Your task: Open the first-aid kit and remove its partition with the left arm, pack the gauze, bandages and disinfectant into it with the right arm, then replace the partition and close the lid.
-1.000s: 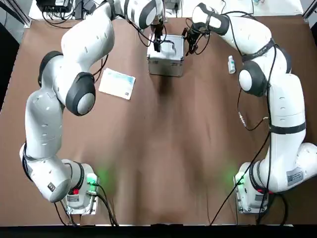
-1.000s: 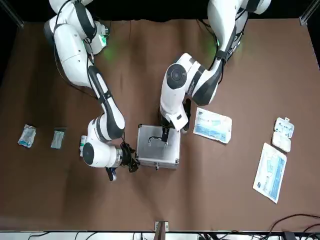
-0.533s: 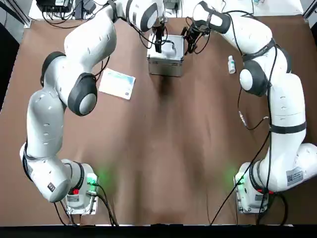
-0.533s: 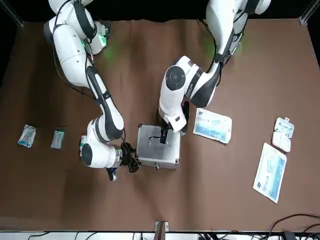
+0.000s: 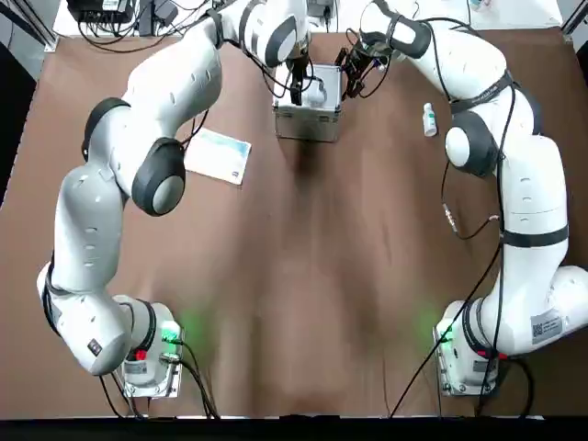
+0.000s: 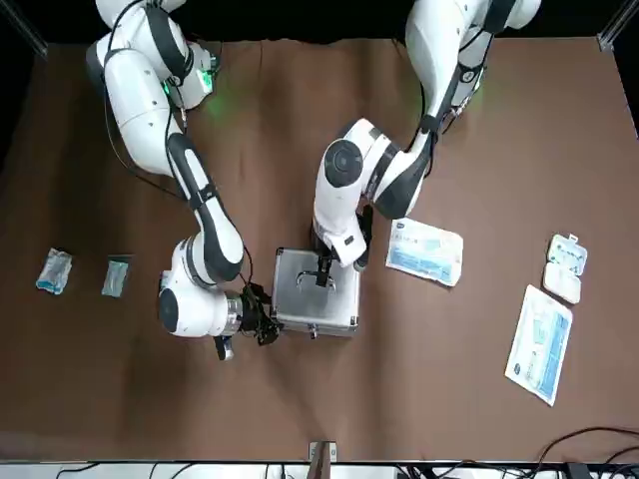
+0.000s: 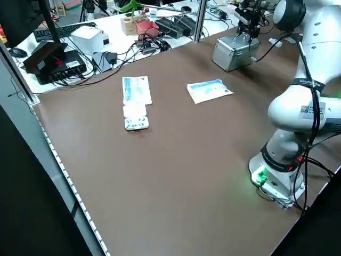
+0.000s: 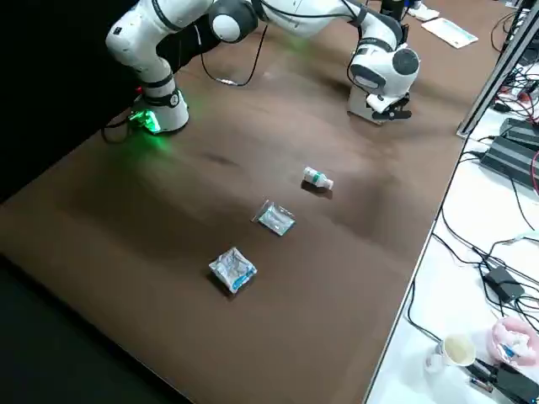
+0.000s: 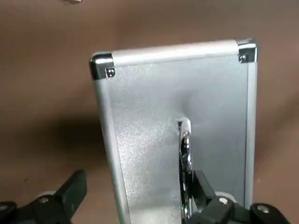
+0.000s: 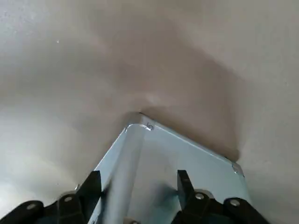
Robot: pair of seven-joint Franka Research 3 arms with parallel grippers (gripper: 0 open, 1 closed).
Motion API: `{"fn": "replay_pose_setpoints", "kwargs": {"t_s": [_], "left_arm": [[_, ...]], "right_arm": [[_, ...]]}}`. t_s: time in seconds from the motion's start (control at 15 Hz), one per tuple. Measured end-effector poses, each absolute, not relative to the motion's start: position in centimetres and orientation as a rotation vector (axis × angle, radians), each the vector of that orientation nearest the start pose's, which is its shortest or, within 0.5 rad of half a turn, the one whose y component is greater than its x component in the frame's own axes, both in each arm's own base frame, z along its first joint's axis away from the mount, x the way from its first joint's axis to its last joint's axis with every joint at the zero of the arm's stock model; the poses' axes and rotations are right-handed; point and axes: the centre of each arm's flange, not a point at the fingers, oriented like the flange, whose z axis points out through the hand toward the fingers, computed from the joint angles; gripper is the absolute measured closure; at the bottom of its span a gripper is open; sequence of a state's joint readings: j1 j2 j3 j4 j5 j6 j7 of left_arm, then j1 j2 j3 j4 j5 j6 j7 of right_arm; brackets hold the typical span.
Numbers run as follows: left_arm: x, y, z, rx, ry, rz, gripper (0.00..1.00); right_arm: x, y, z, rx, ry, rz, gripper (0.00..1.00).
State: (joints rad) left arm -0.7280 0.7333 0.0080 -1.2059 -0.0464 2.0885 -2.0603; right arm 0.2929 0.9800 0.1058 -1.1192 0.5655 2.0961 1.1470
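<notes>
My left end effector (image 6: 321, 277) hangs right over the silver first-aid kit (image 5: 308, 110), at the far side of the table (image 5: 303, 276). Its fingers are spread apart, w/ nothing in them. In the left wrist view one finger (image 9: 205, 205) sits just beside the lid's metal handle (image 9: 183, 154) & the other finger (image 9: 70, 193) is out past the kit's edge. So the handle is b/w my fingers. The handle's long line runs straight away from my wrist, along the lid.

My right end effector (image 6: 252, 317) is low, at the side of the kit, near one corner. Its fingers are apart too, not gripping. It looks like it is there to steady the box, but I can't tell if it touches.

The lid is still shut, so I think I'm at step 1: open the kit. Left arm is nearer the handle, so it should lower onto the handle.

The partition is not in sight, prob. inside. The disinfectant (image 5: 428, 119) bottle lies on the table on my right side, well apart from the kit. Two small packets (image 6: 55, 271) lie farther out that way.
</notes>
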Motion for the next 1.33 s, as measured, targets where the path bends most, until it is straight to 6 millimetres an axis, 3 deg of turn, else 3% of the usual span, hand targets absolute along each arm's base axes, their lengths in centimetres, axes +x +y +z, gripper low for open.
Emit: {"fn": "replay_pose_setpoints", "kwargs": {"t_s": [0.6,0.73,0.87,0.93,1.07,1.33], "left_arm": [[57.3,-51.3,34.9,-2.612,-2.054,-0.02,0.03],[57.3,-51.4,34.9,-2.624,-2.053,-0.028,0.16],[57.4,-51.4,35.0,-2.629,-2.056,-0.034,0.2],[57.6,-51.3,35.1,-2.633,-2.061,-0.041,0.39],[57.7,-51.2,35.2,-2.634,-2.065,-0.046,0.43],[58.0,-51.0,35.4,-2.638,-2.068,-0.069,0.81]], "right_arm": [[71.5,29.8,22.1,-2.273,1.402,0.563,0.32],[71.5,29.8,22.1,-2.272,1.402,0.563,0.33],[71.5,29.8,22.1,-2.272,1.402,0.563,0.33],[71.5,29.8,22.1,-2.272,1.402,0.563,0.33],[71.5,29.8,22.1,-2.272,1.403,0.562,0.33],[71.5,29.7,22.0,-2.272,1.403,0.562,0.33]]}}
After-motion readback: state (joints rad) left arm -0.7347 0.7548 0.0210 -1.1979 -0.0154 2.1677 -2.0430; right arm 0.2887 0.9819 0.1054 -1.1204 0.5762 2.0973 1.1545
